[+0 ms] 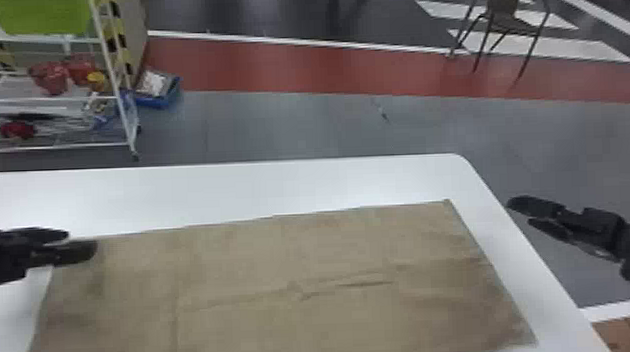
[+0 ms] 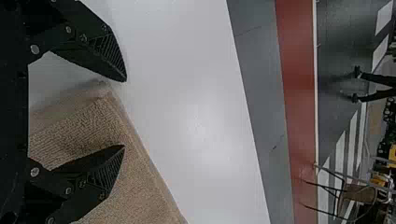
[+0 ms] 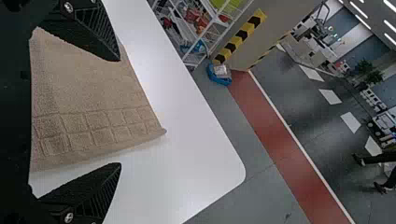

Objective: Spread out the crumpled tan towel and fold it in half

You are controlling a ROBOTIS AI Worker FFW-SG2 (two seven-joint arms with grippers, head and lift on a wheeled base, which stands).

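Note:
Across the white table the tan towel (image 1: 282, 269) lies spread nearly flat, with a few wrinkles near its middle. My left gripper (image 1: 83, 241) is over the towel's far left corner; in the left wrist view the same gripper (image 2: 125, 113) stands open, the towel (image 2: 140, 186) beneath it. Off the towel's right side, past the table edge in the head view, is my right gripper (image 1: 518, 213). The right wrist view has that gripper (image 3: 120, 112) open, with the towel (image 3: 88, 88) and its checked border beyond the fingers.
The white table (image 1: 219, 191) has a rounded far right corner. Beyond it on the left stand a white wire rack (image 1: 51, 99) and a blue bin (image 1: 158, 93) on the floor. A chair (image 1: 503, 16) stands far back right.

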